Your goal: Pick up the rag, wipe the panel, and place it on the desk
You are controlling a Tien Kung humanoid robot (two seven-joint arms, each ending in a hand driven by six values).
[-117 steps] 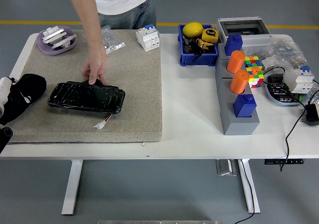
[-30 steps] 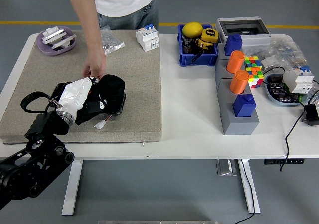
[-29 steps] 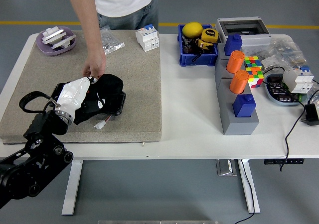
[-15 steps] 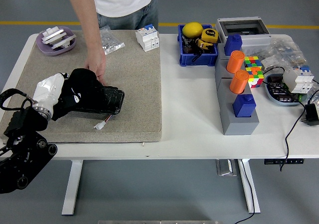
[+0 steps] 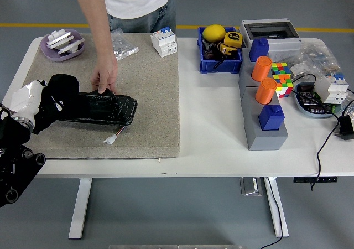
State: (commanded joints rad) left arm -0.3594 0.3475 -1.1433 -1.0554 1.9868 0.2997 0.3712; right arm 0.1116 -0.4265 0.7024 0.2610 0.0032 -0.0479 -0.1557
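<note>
A glossy black panel (image 5: 105, 108) lies flat on the beige mat (image 5: 149, 94), with a small white connector (image 5: 111, 139) trailing at its front. My left hand (image 5: 47, 102) is shut on a black rag (image 5: 60, 96) and presses it onto the panel's left end. A person's hand (image 5: 105, 77) rests its fingers on the panel's far edge, holding it down. My right arm does not show.
A purple dish (image 5: 62, 44) with white parts sits at the mat's far left. A bag of screws (image 5: 123, 44) and a white breaker (image 5: 165, 41) lie behind the panel. A blue bin (image 5: 219, 50), grey fixture with orange cylinders (image 5: 264, 88), colour cube (image 5: 281, 77) and cables fill the right side.
My left hand has dragged the rag leftward across the panel, from its right part to its left end. The person's hand has stayed on the panel's far edge.
</note>
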